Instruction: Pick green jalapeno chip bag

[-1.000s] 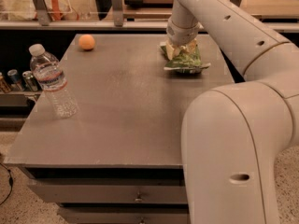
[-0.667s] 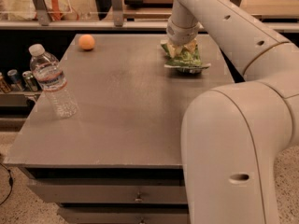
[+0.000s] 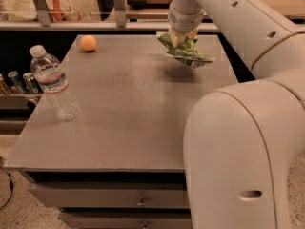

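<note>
Arm extended over the far right corner of the table (image 3: 119,113), wrist pointing down; gripper (image 3: 182,36) clamped the green jalapeno chip bag (image 3: 189,54), which hung tilted, clear of the table surface

The grey, matte, flat-topped table (image 3: 133,123) with drawers below carries two things. A clear plastic water bottle with a white cap (image 3: 53,82) stands upright near its left edge. A small round orange fruit (image 3: 88,43) lies near the far left corner, well apart from the bottle. Over the far right part, the gripper (image 3: 182,35) pinches the green jalapeno chip bag (image 3: 188,54) clear of the surface.
</note>
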Tool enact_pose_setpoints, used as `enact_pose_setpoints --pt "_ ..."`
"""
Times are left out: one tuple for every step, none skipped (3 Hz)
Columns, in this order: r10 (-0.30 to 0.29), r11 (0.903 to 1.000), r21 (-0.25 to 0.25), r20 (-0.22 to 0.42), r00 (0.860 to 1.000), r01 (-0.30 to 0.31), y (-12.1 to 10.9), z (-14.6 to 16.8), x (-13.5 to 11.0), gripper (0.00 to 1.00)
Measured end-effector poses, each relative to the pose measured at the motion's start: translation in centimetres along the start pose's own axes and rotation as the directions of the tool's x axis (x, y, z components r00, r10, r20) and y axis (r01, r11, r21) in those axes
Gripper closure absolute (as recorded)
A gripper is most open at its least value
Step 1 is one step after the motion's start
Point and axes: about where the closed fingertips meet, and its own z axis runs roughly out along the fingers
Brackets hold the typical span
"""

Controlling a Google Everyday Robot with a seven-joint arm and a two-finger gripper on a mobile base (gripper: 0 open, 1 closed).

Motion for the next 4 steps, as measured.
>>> enact_pose_setpoints --pt "-0.041 0.9976 0.058 0.061 0.997 0.037 -0.2 -5.4 -1.2 1.00" --pt "-0.060 0.9953 0.082 0.097 0.993 0.052 -0.3 -8.4 -1.9 1.00" --pt "-0.064 0.9959 0.070 0.111 0.992 0.057 -0.2 -9.3 -2.3 1.00" --pt "-0.065 0.9969 0.051 0.113 0.991 0.060 0.0 -9.4 -2.5 1.00"
